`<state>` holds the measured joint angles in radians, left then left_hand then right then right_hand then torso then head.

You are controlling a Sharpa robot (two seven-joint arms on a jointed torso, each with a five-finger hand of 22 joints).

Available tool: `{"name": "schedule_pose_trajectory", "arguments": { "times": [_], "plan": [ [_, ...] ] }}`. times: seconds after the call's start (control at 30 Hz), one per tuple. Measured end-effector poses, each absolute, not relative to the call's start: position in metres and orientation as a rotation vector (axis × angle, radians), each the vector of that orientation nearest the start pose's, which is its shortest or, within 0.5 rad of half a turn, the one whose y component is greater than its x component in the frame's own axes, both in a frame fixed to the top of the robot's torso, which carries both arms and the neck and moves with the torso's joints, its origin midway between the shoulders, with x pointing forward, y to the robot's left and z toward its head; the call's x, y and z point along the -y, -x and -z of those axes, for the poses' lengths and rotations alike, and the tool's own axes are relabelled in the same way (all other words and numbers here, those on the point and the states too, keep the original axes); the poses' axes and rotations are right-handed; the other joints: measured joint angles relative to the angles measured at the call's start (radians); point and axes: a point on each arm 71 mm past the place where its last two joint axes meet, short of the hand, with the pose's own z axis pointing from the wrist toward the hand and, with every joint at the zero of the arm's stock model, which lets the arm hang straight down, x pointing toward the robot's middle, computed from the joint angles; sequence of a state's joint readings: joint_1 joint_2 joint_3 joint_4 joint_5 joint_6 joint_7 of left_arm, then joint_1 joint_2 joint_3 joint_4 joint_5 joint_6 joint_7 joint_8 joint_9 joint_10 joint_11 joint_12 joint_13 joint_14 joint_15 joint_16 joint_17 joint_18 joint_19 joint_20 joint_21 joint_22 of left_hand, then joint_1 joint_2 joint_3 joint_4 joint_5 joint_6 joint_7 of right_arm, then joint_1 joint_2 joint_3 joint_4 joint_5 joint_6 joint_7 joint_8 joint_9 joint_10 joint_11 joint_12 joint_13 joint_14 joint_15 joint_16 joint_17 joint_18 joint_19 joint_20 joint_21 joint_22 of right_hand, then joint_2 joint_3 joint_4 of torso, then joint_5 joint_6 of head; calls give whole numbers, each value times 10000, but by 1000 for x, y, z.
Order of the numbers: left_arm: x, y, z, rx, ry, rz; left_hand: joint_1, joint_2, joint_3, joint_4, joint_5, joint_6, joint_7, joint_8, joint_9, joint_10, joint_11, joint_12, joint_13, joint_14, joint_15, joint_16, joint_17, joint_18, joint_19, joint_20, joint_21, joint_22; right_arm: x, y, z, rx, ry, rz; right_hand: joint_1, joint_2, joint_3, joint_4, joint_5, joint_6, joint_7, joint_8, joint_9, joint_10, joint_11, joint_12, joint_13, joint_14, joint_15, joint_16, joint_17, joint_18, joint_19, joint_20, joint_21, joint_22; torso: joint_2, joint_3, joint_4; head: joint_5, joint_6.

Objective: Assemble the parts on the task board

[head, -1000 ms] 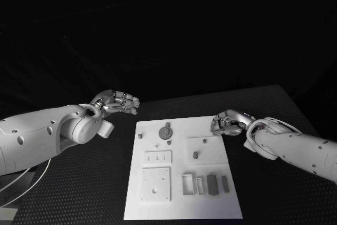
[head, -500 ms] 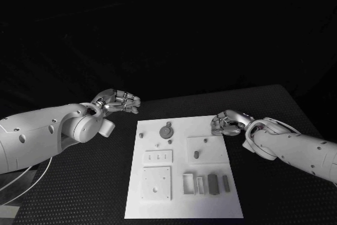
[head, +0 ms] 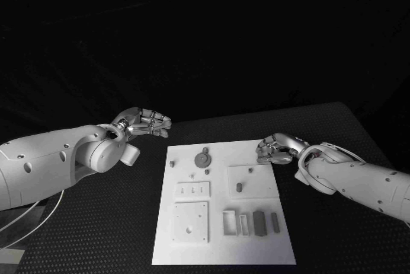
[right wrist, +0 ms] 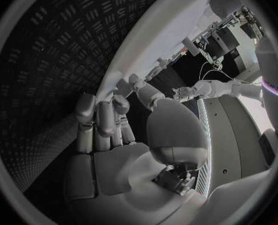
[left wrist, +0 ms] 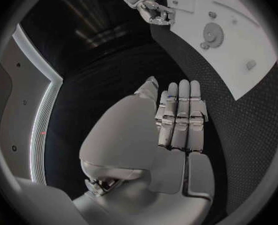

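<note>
The white task board (head: 218,250) lies in the middle of the black table. On it are a round grey disc (head: 201,160), a small peg (head: 172,164), another peg (head: 239,188) on a raised square, and grey blocks (head: 259,223) beside a white frame (head: 229,222). My left hand (head: 143,123) hovers off the board's far left corner, its fingers (left wrist: 179,117) curled in with nothing in them. My right hand (head: 278,149) sits at the board's far right corner, its fingers (right wrist: 104,117) curled beside the board's edge (right wrist: 152,45); I see nothing in it.
A slotted white plate (head: 192,191) and a square white plate (head: 189,223) lie on the board's left half. Bare black table (head: 342,226) extends to either side of the board. The left wrist view shows the disc (left wrist: 212,33) and my right hand (left wrist: 152,10).
</note>
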<state>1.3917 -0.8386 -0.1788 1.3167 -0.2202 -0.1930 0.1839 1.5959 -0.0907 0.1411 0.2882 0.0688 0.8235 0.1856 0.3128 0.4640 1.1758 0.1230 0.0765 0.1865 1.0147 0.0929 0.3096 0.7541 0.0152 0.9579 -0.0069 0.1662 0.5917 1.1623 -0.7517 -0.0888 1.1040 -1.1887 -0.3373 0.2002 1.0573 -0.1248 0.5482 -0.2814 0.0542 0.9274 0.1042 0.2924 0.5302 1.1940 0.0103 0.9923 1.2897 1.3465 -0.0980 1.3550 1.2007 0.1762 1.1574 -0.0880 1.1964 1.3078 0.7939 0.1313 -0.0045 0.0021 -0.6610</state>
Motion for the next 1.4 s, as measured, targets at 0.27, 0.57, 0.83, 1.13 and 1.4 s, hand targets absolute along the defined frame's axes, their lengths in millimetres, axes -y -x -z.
{"name": "schedule_pose_trajectory", "arguments": {
  "times": [0.27,0.57,0.83,1.13,1.4],
  "plan": [
    [-268,-537,151,-16232,8845,12300,0,0,0,0,0,0,0,0,0,0,0,0,9,0,0,0,3,0,0,0,0,0,279,-534,237,-16839,-460,-6670,-60,374,54,0,0,196,-195,144,116,-20,-125,44,-99,5,-76,-1,-1,0,-1,0,0,0,2,-1,6,0,-4],
    [-268,-537,151,-16232,8847,12296,0,0,0,0,0,0,0,0,1,0,0,0,8,0,0,0,8,0,0,0,0,-1,279,-534,237,-16835,-471,-6659,-1,688,122,-72,0,323,-321,205,219,-44,-184,79,-190,-29,-187,-4,-2,-1,-59,-53,37,0,1,1,6,41,-40],
    [-268,-537,151,-16235,8845,12296,0,0,0,0,0,0,0,0,1,0,0,0,17,0,0,0,19,0,0,0,0,-1,278,-534,237,-16763,-481,-6649,119,801,109,-84,-1,376,-375,323,348,-55,-267,118,-248,38,-254,-5,-3,-1,-111,-105,77,0,2,7,1,39,-54],
    [-266,-538,151,-16311,8732,12244,-63,63,0,0,0,352,-119,119,62,282,-114,28,176,314,-112,-30,188,-2,146,-96,0,69,274,-535,231,-16669,-468,-6465,145,827,109,-84,-2,381,-379,366,354,-19,-303,156,-315,2,-291,-5,-9,-1,-113,-104,77,0,-4,8,-2,3,10],
    [-253,-540,152,-16832,8120,11924,-520,282,-54,29,-88,1090,-482,356,204,1055,-483,288,610,933,-503,356,824,-2,737,-448,273,329,254,-544,195,-16305,191,-6099,201,907,94,-99,-10,381,-380,415,353,51,-446,156,-424,-88,-377,-5,-92,-1,-128,-89,115,0,-27,-11,-9,-37,136]
  ]
}}
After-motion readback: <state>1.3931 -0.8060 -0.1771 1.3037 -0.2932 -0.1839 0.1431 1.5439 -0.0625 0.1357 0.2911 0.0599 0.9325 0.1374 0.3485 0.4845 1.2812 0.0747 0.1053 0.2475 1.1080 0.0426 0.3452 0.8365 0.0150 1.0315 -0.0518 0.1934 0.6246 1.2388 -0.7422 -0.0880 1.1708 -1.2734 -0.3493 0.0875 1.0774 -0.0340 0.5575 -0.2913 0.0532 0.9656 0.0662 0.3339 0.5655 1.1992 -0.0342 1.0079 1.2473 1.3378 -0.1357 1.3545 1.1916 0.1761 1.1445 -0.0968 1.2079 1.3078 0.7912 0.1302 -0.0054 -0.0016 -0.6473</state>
